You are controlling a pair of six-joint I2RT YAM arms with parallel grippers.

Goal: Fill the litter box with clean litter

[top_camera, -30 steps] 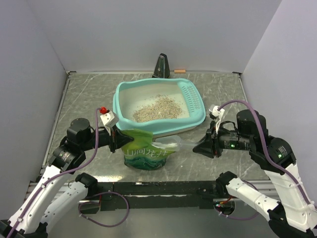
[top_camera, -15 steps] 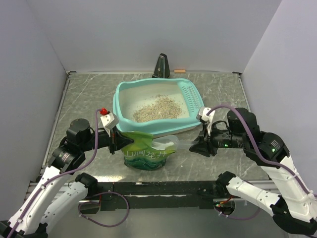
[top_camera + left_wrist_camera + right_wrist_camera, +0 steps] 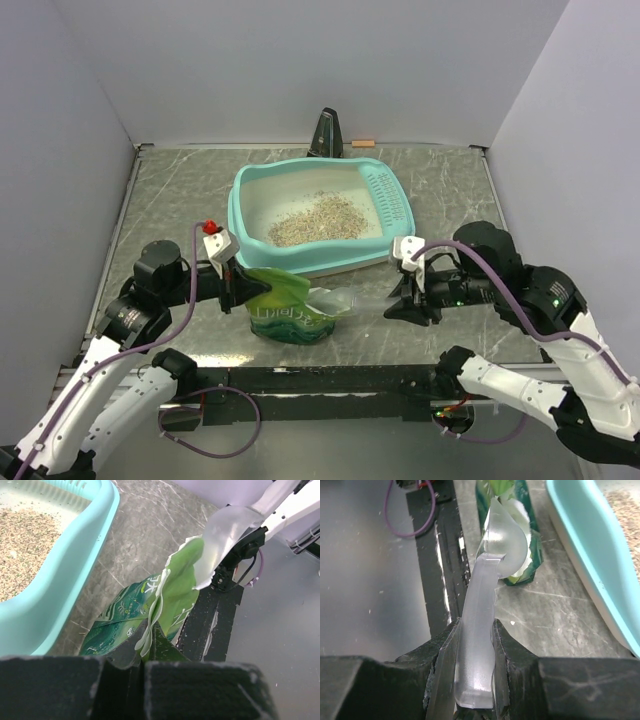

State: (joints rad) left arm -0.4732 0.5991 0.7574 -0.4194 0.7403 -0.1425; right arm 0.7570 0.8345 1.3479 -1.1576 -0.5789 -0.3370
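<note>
The teal litter box (image 3: 243,188) stands mid-table with a heap of beige-grey litter (image 3: 318,217) inside; its rim shows in the left wrist view (image 3: 75,555) and the right wrist view (image 3: 590,550). A green printed bag (image 3: 285,312) lies in front of it. My left gripper (image 3: 232,283) is shut on the bag's top edge (image 3: 150,630). My right gripper (image 3: 398,298) is shut on the handle of a clear plastic scoop (image 3: 480,630), whose bowl (image 3: 335,299) sits at the bag's open mouth.
A dark metronome-like object (image 3: 326,133) and a small stick (image 3: 363,143) stand at the back wall. White walls enclose the table on three sides. The black front rail (image 3: 330,378) runs just below the bag.
My right arm has moved left, bringing the scoop's bowl to the bag's mouth. The bag has sagged a little lower. My left gripper has kept its grip.
</note>
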